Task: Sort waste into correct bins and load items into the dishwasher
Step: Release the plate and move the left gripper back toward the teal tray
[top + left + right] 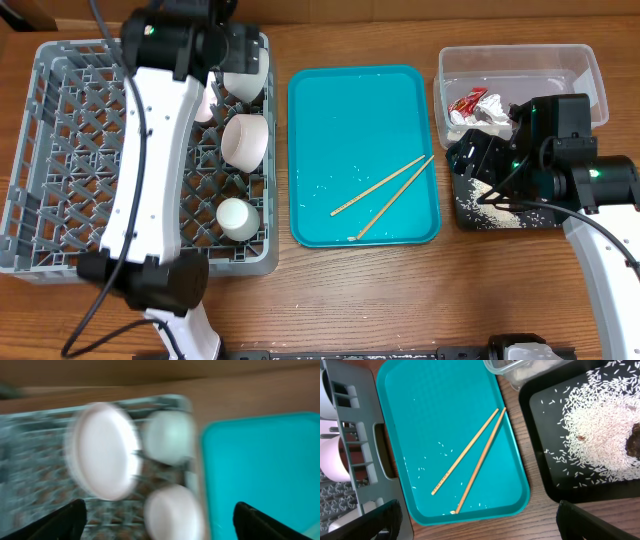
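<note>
Left hand (160,515) wide apart, empty, over plate (102,450); right hand (477,512) likewise over chopsticks (470,455).

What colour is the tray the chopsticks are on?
The tray is teal, clearest in right wrist view.

Even bright light; left wrist view motion-blurred, others sharp.

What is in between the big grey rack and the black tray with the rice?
The teal tray, with two chopsticks lying on it; the overhead view shows it.
</note>
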